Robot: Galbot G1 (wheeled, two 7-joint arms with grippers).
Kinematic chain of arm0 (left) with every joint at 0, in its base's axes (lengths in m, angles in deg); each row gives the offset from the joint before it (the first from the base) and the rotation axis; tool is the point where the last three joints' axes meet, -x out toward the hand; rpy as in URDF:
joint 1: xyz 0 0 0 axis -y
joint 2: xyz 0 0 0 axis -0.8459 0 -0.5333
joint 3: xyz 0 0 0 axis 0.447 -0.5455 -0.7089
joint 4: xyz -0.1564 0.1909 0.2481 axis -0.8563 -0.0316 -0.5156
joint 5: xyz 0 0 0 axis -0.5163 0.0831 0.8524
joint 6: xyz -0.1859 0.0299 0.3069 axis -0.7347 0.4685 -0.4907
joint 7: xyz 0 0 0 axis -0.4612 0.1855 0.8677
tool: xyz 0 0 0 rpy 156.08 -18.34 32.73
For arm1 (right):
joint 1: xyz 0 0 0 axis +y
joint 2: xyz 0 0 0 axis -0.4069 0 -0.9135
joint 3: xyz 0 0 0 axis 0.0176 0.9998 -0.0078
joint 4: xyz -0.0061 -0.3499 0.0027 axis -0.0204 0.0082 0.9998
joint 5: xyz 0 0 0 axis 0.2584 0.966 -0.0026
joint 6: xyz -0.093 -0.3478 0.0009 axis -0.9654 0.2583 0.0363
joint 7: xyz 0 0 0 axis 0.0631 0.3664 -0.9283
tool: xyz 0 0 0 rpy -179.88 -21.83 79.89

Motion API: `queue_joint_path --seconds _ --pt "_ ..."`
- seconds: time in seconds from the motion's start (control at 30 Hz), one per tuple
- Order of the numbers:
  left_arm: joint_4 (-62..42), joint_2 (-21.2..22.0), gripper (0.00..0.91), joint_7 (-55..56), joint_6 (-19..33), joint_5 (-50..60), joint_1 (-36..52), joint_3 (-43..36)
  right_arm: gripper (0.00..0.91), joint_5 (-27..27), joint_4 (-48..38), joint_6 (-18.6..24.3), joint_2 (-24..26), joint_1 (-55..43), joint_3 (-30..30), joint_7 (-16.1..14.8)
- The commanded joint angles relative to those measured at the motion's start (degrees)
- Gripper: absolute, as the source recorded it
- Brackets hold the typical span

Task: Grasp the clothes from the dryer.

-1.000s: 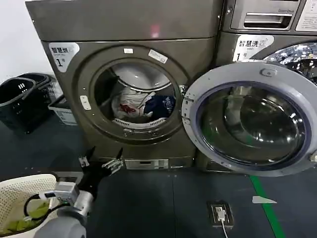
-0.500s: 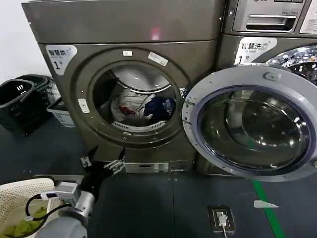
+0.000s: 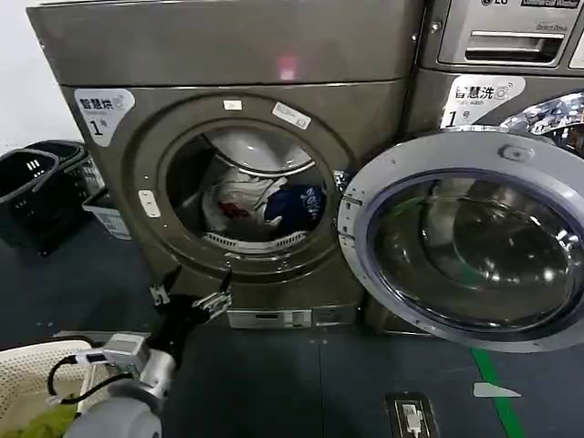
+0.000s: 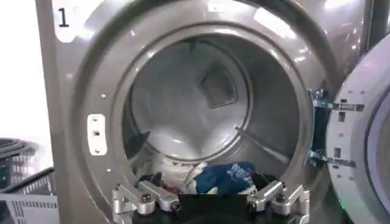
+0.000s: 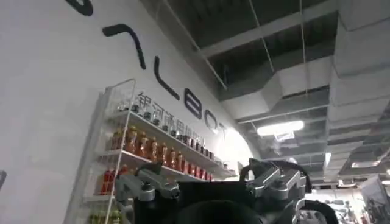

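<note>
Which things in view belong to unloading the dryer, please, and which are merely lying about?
Job in hand: the clothes inside the dryer, its open door, and the open left gripper below the porthole.

Lying about: black baskets, cream basket, neighbouring machine, floor socket.

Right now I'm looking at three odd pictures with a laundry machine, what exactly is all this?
It is a two-armed robot, seen through its own cameras. The head camera looks down at the dryer, whose door is swung open. Inside lie the clothes: white cloth with red marks and a dark blue garment. The left pincer hangs open, empty, low before the porthole. The left wrist camera looks past that pincer into the drum. The right wrist camera points up at a wall and ceiling; the right pincer holds nothing. A cream basket sits beside the left arm.
</note>
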Motion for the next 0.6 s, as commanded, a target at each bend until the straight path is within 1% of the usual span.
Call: queue_joint_path --seconds 0.03,0.6 --pt "0.09 -0.06 0.907 -0.04 -0.04 0.02 -0.11 -0.08 0.907 -0.05 -0.06 0.04 -0.06 0.07 -0.02 -0.03" --pt "-0.2 -0.11 0.907 -0.13 0.01 -0.02 0.27 -0.22 0.907 0.13 -0.55 0.12 -0.1 -0.25 -0.03 -0.18"
